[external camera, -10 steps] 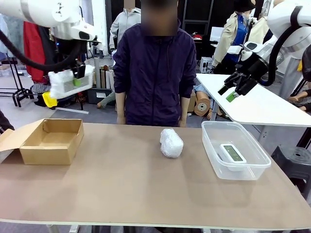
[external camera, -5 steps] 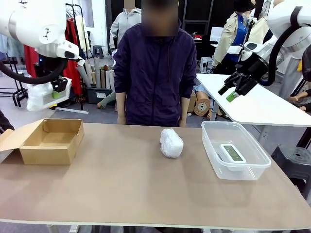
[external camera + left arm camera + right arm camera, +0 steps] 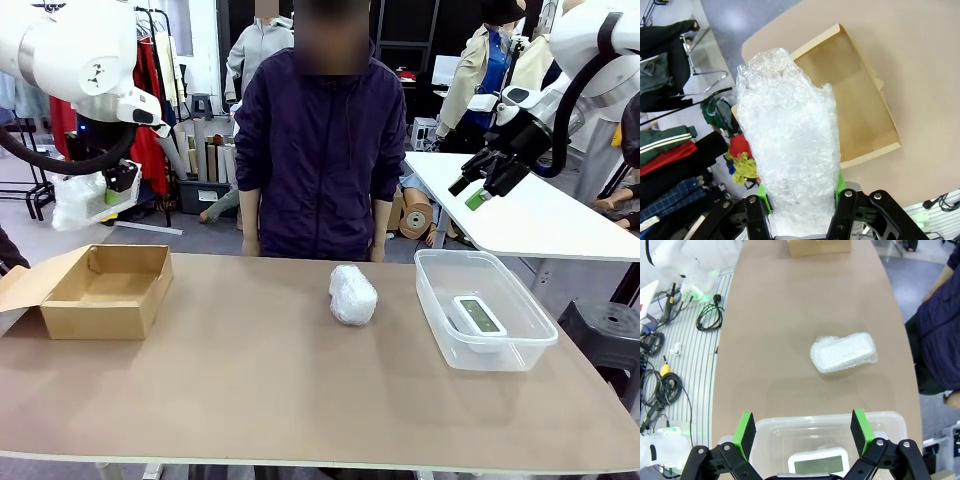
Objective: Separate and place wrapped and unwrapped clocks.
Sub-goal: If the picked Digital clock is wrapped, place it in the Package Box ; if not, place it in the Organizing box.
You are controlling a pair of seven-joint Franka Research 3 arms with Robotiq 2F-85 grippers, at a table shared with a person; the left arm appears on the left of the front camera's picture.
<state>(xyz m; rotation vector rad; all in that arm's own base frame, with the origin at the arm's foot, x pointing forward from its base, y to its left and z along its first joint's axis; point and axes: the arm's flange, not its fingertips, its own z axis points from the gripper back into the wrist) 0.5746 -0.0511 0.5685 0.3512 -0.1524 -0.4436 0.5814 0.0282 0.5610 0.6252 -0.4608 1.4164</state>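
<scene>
My left gripper [image 3: 112, 190] hangs high at the far left, above and behind the cardboard box [image 3: 105, 290], shut on a boxy wrapped clock [image 3: 78, 200]. In the left wrist view that wrapped bundle [image 3: 790, 150] stands between the green pads of the left gripper [image 3: 801, 192], with the open box [image 3: 855, 105] below it. A second wrapped clock [image 3: 353, 293], a rounded lump, lies on the table in front of the person. The unwrapped clock [image 3: 478, 316] lies in a clear plastic tub [image 3: 440, 300]. My right gripper [image 3: 470, 192] is open and empty high above the tub; in its own view the right gripper [image 3: 803, 426] looks down on the unwrapped clock [image 3: 820, 462] and the lump [image 3: 844, 352].
A person in a dark jacket [image 3: 320, 140] stands at the far edge, hands down at the sides. The tub rim [image 3: 825, 419] sits well below my right fingers. The cardboard box [image 3: 818, 246] is at the table's other end. A white table [image 3: 530, 215] stands behind on the right.
My left arm has swung further left with the wrapped bundle, from near the box's far right corner toward its left side. The right arm has not moved.
</scene>
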